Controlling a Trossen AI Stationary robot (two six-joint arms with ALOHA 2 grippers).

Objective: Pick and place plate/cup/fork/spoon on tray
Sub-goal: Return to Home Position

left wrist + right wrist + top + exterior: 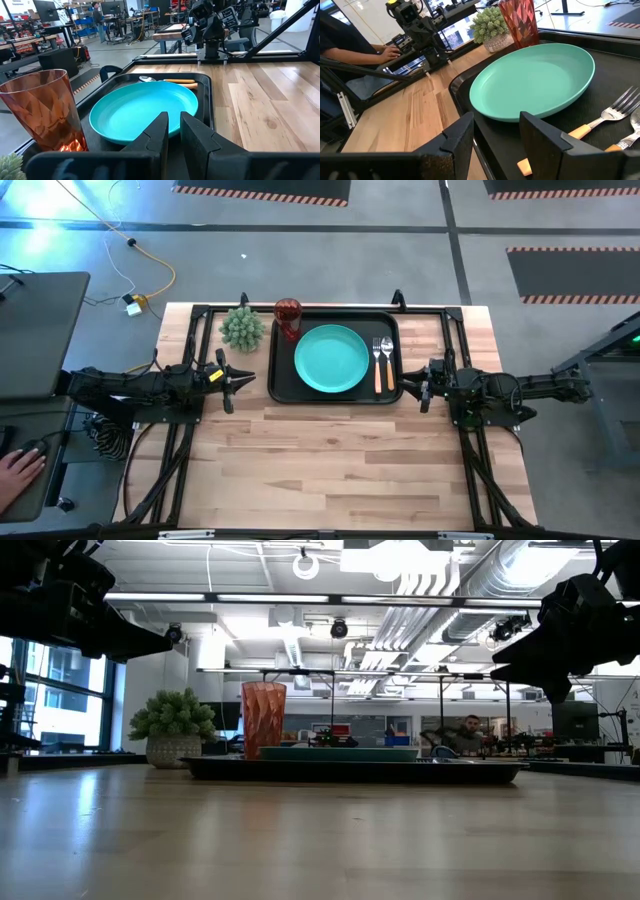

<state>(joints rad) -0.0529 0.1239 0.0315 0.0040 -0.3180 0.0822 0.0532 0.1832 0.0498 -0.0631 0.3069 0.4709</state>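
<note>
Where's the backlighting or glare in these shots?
Low view: bright ceiling lights and windows backlight the scene, so the left arm and right arm read as dark silhouettes, and the table carries a pale sheen. Left wrist view: light glows through the cup at its base. Right wrist view: the plate is evenly lit, no hard glare.

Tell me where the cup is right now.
In the high view the cup stands upright in the upper left corner of the tray, between the spiky green plant and the teal plate.
</note>
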